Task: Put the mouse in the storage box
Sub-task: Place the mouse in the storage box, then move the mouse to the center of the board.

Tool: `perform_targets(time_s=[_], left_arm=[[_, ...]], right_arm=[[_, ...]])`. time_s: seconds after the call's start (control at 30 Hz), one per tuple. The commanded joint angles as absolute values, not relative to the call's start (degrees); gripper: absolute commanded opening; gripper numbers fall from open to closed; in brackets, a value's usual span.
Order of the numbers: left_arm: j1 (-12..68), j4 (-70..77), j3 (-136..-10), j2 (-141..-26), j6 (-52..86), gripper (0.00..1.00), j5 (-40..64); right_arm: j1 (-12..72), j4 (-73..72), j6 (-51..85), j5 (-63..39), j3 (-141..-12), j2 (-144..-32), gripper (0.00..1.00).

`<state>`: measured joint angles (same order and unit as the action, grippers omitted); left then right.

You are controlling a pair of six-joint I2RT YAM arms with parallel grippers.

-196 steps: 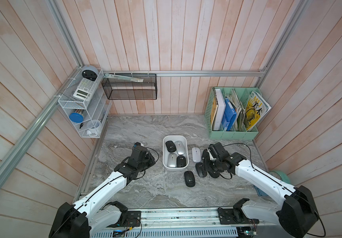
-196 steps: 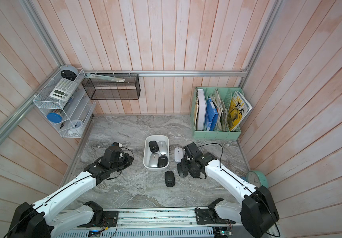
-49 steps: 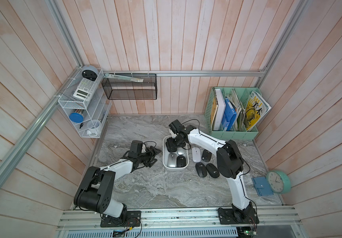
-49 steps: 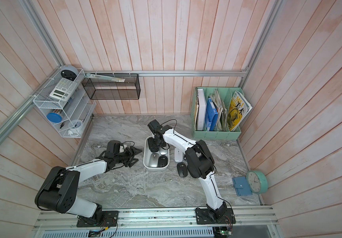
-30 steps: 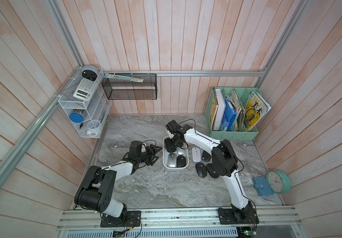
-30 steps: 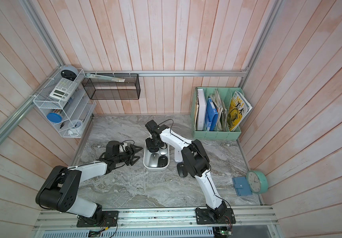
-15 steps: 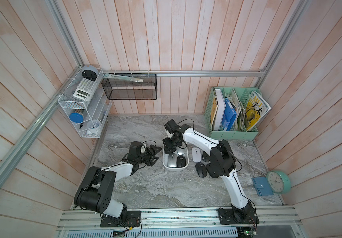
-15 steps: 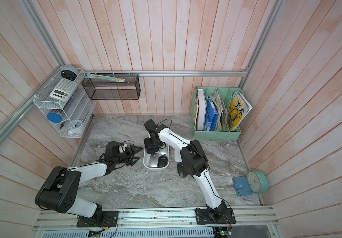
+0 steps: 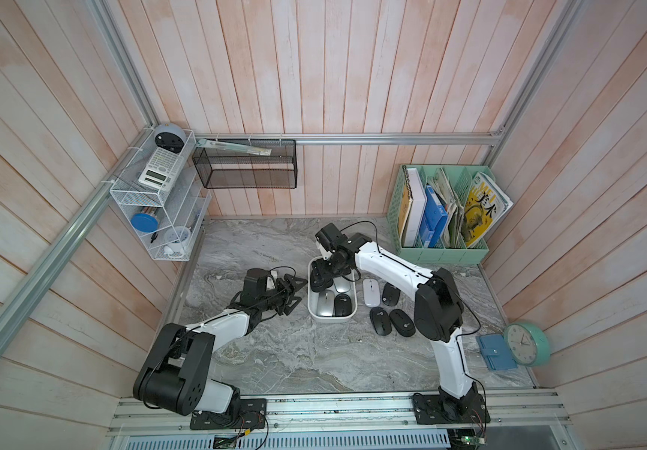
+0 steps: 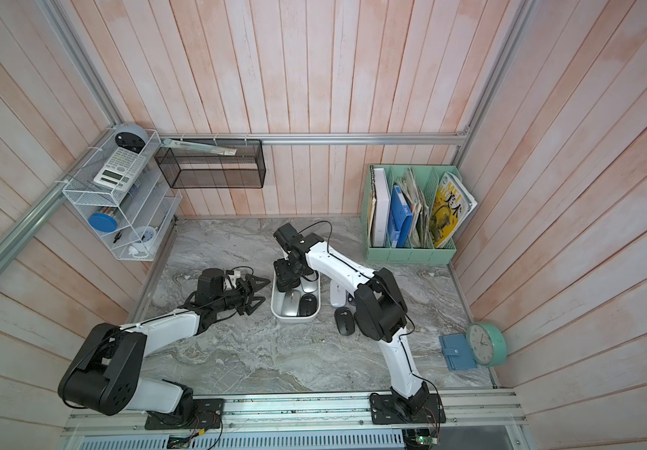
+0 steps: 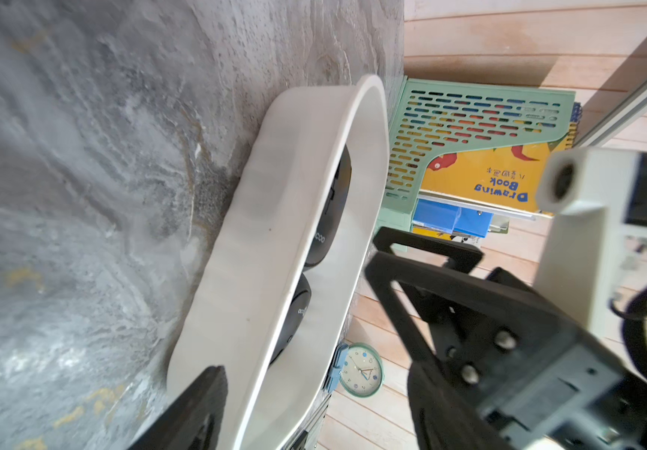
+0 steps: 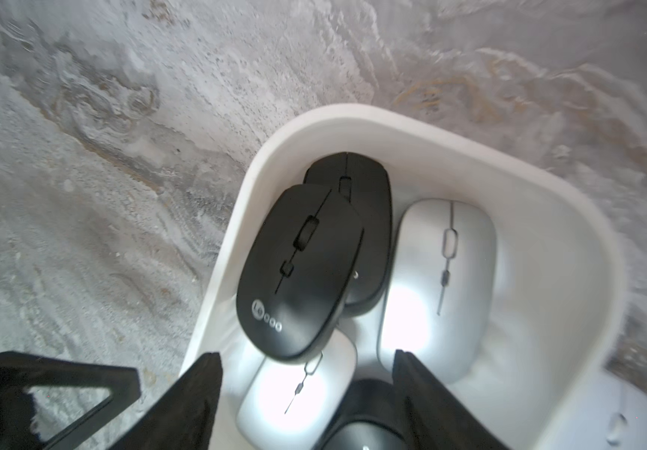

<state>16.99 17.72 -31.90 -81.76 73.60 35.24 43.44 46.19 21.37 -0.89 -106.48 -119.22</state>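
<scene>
**Black mouse in storage box, perched on a stack; both arms' jaws released**

Location: the black mouse (image 12: pixel 302 269) lies inside the storage box (image 9: pixel 331 318), in its far left corner. It sits tilted on a second black mouse (image 12: pixel 368 218) and overlaps a silver mouse (image 12: pixel 275 393).

Risks, left to right:
- The left arm (image 9: pixel 220 323) has its jaws just beside the box's left wall. Any advance would likely shove the box.
- The perched mouse looks unstable, and a careless withdrawal of the right jaws could tip it.
- The box is crowded, so further mice must stack and may overtop the low walls.
- Four mice lie on the tabletop (image 9: pixel 294 358) to the right, among them a white mouse (image 9: pixel 369 292). The right arm's elbow hangs close over them, and a sweep could scatter them.

Pose:
- The left arm stretches low across the tabletop, jaws apart and empty.
- The right arm (image 9: pixel 388 265) reaches in from the right, wrist pitched down over the box's far end. Its jaws are apart and hold nothing, with the mouse just beyond their tips.
</scene>
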Motion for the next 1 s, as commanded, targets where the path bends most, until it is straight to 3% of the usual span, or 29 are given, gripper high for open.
perform_targets(time_s=[0.0,0.47,0.7,0.97], left_arm=[[19.37,13.12,-32.08,-78.7,69.94,0.78,33.91],[27.45,0.02,-31.44,-65.05,64.75,0.79,26.25],[35.03,-6.85,-34.23,-66.92,61.88,0.79,19.68],[37.38,-0.52,-32.77,-70.23,64.89,0.79,20.13]], right_arm=[[41.49,48.26,21.84,3.04,-102.21,-113.16,0.76],[35.3,45.78,24.71,4.38,-69.84,-93.29,0.76],[33.99,43.8,26.94,2.13,-60.32,-87.55,0.76],[31.4,41.53,29.84,-0.55,-52.25,-81.52,0.76]])
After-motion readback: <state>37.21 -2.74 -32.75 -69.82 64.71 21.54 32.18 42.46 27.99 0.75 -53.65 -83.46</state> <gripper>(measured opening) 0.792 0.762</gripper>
